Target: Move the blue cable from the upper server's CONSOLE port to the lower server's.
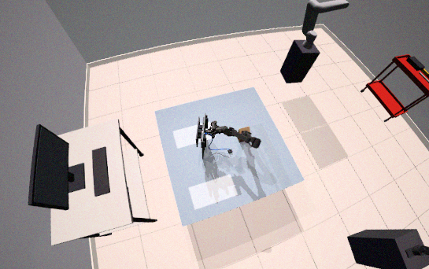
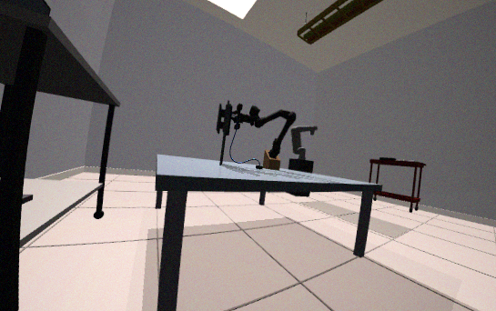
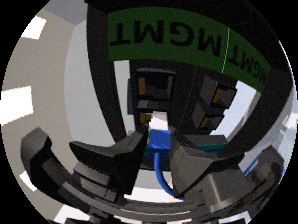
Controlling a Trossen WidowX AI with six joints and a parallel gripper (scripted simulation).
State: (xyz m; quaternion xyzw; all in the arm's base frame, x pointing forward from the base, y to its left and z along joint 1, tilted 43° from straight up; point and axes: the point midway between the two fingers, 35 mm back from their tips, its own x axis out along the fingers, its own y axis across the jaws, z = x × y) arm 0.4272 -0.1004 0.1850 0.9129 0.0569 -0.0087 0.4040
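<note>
The dark two-fingered hand (image 1: 209,133) (image 2: 238,119) (image 3: 157,127) grips the blue plug with the clear tip (image 3: 159,140) at a black port block under the green MGMT label (image 3: 165,35), above the pale blue counter (image 1: 227,102) (image 2: 189,170); keeping the tab squeezed and the plug square to its port should prevent snagging
</note>
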